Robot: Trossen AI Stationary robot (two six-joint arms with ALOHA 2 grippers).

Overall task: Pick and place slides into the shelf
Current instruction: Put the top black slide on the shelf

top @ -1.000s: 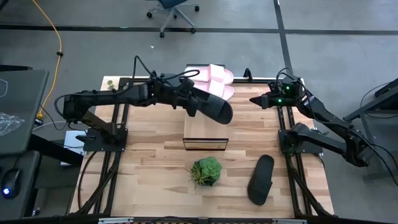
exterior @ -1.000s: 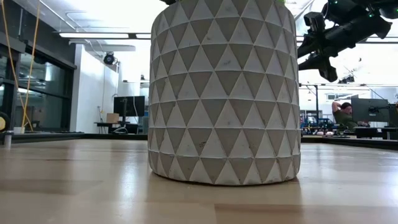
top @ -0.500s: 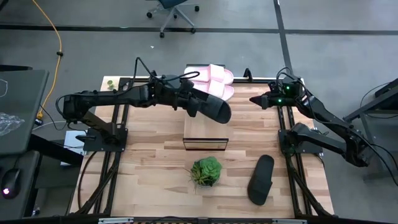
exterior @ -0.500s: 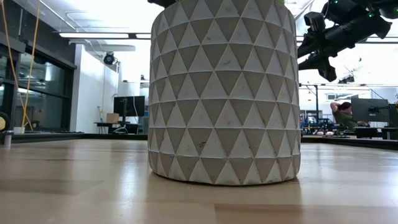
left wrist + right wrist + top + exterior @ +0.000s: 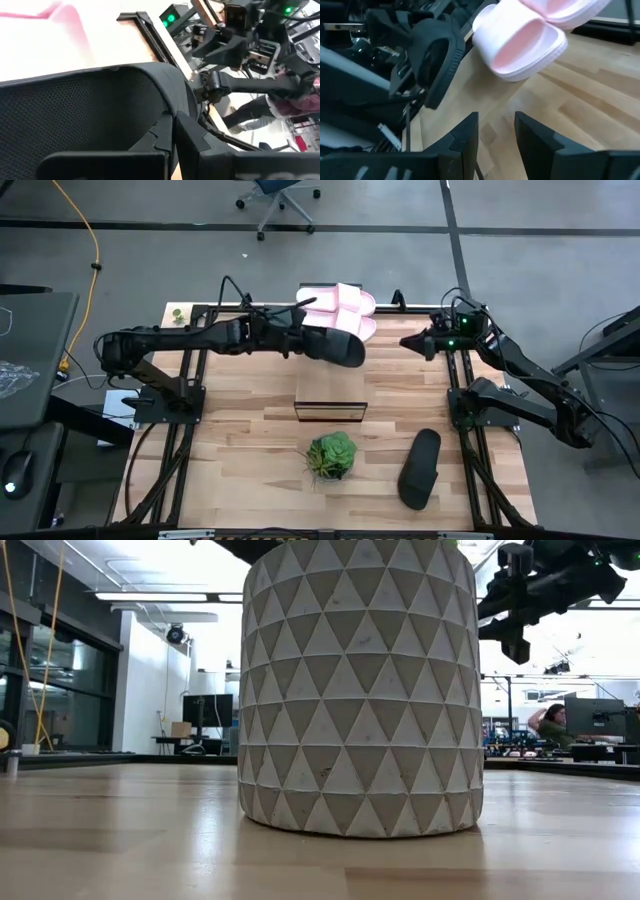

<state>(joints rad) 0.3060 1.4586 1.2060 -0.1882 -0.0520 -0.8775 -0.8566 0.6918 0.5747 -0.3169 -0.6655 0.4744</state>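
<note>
Matt black slide [image 5: 335, 347] with mesh-textured strap, glossy pink slides [image 5: 343, 307], light wood table [image 5: 250, 430]

even overhead light, blurred wrist views

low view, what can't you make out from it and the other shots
- Low view: the plant pot fills the middle and hides the shelf and all slides.
- High view: the held black slide and left pincer cover the shelf top's middle.
- Left wrist view: the pink slides are blurred and cut off by the edge.
</note>
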